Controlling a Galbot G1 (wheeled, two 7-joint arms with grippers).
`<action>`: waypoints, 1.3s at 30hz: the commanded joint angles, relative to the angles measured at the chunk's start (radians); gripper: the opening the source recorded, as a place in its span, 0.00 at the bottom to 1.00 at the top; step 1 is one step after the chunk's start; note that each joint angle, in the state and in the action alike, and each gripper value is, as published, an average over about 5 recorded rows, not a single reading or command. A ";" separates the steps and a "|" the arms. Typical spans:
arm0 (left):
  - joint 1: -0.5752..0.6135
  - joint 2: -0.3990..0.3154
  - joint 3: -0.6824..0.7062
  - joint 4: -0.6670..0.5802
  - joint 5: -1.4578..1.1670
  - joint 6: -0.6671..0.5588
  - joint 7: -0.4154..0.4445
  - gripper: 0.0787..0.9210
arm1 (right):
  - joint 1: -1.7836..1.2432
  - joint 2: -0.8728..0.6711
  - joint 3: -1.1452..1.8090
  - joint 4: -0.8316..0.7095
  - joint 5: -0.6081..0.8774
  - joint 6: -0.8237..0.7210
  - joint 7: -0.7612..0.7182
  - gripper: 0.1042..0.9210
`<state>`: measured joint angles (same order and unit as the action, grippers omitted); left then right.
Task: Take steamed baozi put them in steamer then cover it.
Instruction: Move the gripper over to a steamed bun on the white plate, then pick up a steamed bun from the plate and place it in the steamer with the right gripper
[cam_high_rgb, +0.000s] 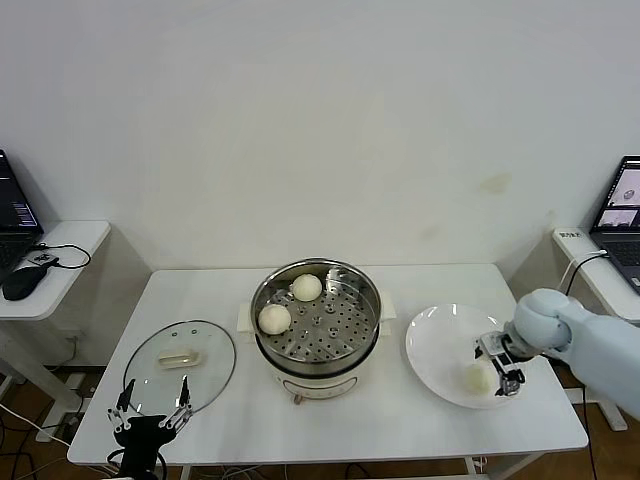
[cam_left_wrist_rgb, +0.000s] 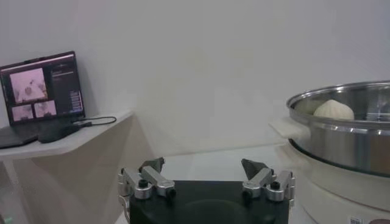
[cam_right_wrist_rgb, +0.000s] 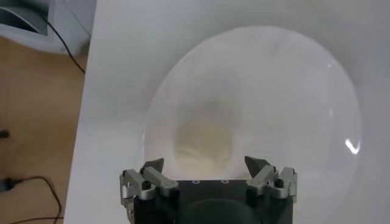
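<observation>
The right gripper (cam_high_rgb: 497, 368) is hanging over the white plate (cam_high_rgb: 440, 340) at the table's right, its fingers spread wide on either side of one steamed baozi (cam_high_rgb: 480, 377) without clenching it; in the right wrist view the same bun (cam_right_wrist_rgb: 204, 143) is lying between the parted fingertips (cam_right_wrist_rgb: 152, 167), resting on the plate (cam_right_wrist_rgb: 292, 79). Two more buns (cam_high_rgb: 274, 319) are sitting on the perforated tray inside the steamer (cam_high_rgb: 340, 335) at the table's middle, toward its left and back. The cover (cam_high_rgb: 181, 365) is lying flat on the table (cam_high_rgb: 330, 420) to the steamer's left, its bar handle (cam_high_rgb: 179, 357) running left to right; the left gripper (cam_high_rgb: 150, 415) is waiting released just in front of the cover, at the table's near edge.
</observation>
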<state>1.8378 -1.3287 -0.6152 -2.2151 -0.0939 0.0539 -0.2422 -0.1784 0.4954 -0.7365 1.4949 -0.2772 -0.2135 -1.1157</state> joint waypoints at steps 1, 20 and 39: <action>-0.001 0.001 -0.002 0.001 0.000 0.001 0.000 0.88 | -0.054 0.021 0.033 -0.035 -0.012 -0.001 0.008 0.82; -0.001 -0.003 -0.004 -0.001 -0.002 -0.002 -0.002 0.88 | -0.021 0.041 0.051 -0.053 0.017 -0.010 0.012 0.60; -0.012 0.007 -0.002 -0.010 -0.004 -0.001 -0.002 0.88 | 0.499 0.039 -0.094 0.031 0.271 -0.045 -0.020 0.59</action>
<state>1.8259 -1.3227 -0.6162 -2.2228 -0.0981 0.0524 -0.2446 0.0430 0.5004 -0.7434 1.5070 -0.1283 -0.2481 -1.1332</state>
